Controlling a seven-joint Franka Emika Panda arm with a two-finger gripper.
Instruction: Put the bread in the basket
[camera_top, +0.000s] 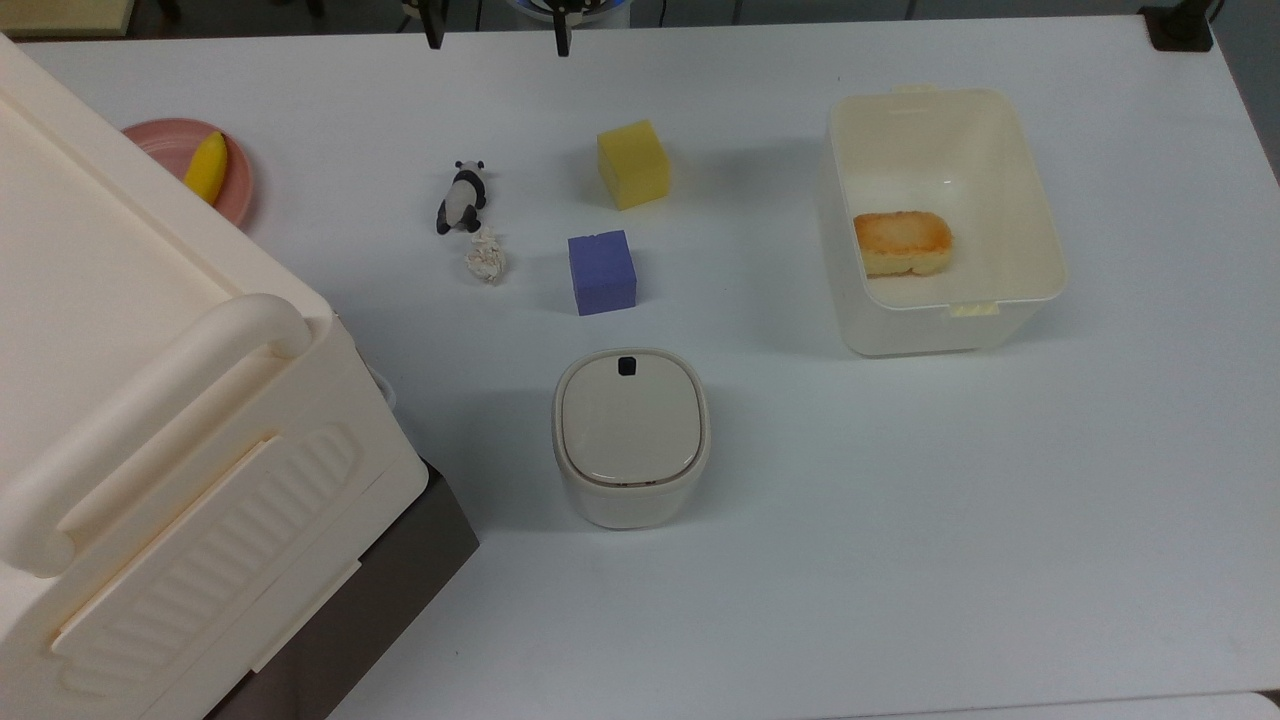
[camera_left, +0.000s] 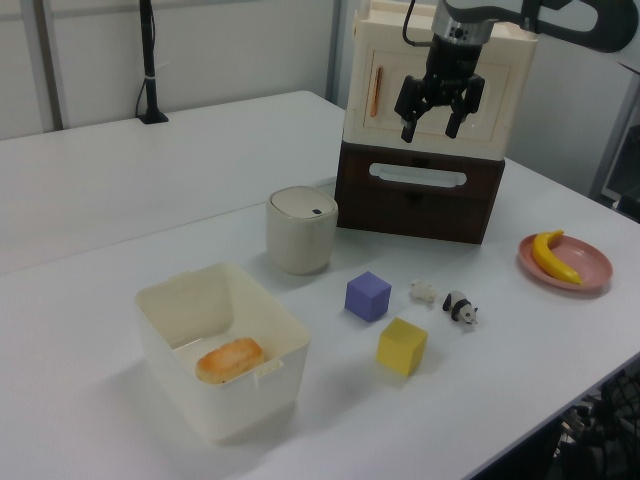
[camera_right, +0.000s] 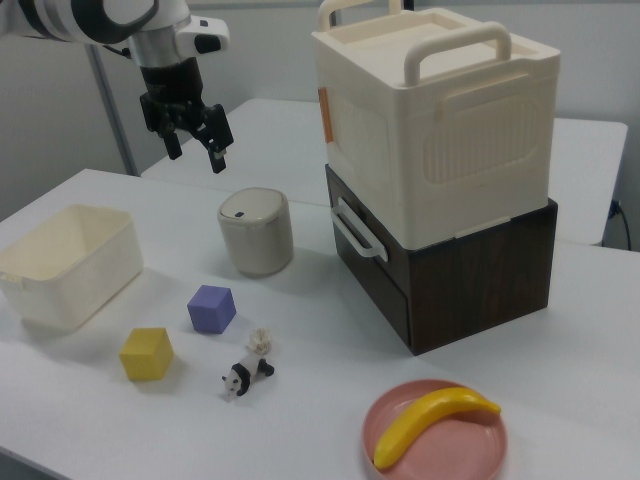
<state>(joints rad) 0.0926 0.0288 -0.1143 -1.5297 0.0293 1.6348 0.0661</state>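
Lying in basket (camera_top: 1040, 215): bread (camera_top: 902, 242) | jaws spread, empty, high | nearby: purple cube (camera_top: 601, 272), lidded bin (camera_top: 630, 436)

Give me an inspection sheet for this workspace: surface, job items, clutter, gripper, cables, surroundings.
Surface: white table, no spills seen.
Job's things: bread lies inside the basket, on its floor.
Clutter: yellow cube, purple cube, toy panda, crumpled paper, lidded bin, banana on a pink plate, cream case stacked on a dark drawer unit.
Gripper: gripper open, empty, raised above the table.
Cables: one along the arm near the wrist.
Surroundings: black pole at the table's far edge.
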